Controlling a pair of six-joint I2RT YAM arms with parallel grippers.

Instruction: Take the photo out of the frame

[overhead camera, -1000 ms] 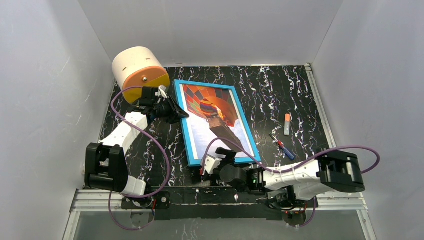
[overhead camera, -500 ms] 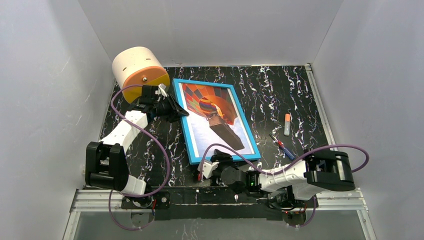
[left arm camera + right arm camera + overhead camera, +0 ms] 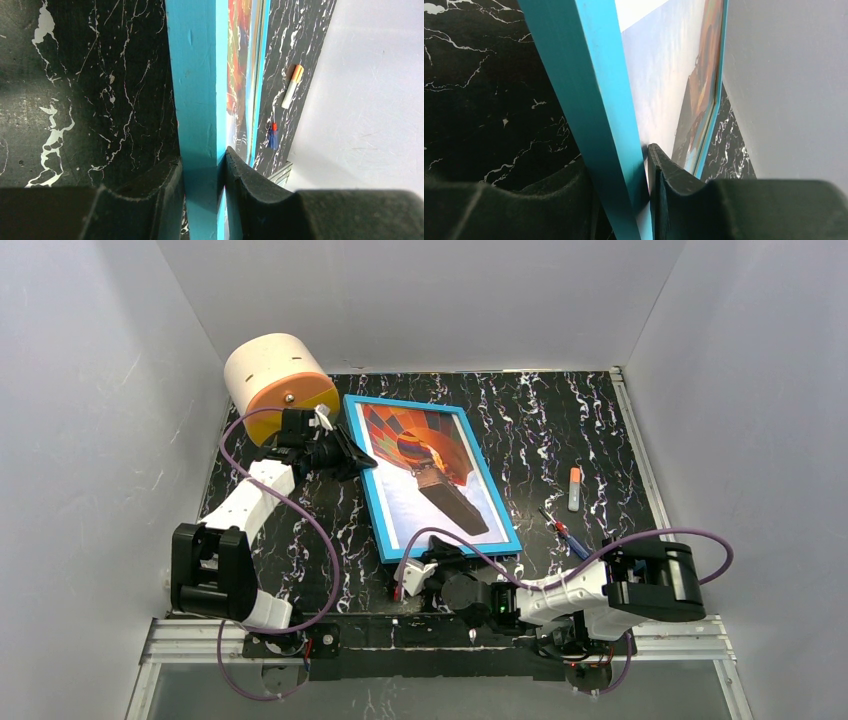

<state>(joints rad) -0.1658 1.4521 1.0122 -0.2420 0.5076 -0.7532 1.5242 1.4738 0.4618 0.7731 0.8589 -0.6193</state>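
Observation:
The bright blue frame (image 3: 372, 492) is held tilted above the black marbled table, with the hot-air balloon photo (image 3: 425, 475) face up inside it. My left gripper (image 3: 345, 452) is shut on the frame's left edge near its middle; that edge (image 3: 197, 90) runs between my two black pads in the left wrist view. My right gripper (image 3: 432, 562) is shut on the frame's near edge (image 3: 589, 95), one pad under it and one pad on the photo side (image 3: 664, 100).
A cream and orange cylinder (image 3: 280, 385) lies on its side at the far left, close to my left arm. An orange and white marker (image 3: 574, 488) and a small blue and red tool (image 3: 565, 533) lie to the right of the frame. Grey walls enclose the table.
The frame has shifted slightly left and away, and turned a little, with my left gripper still closed on it and my right one now closed too. My right arm has moved only a little.

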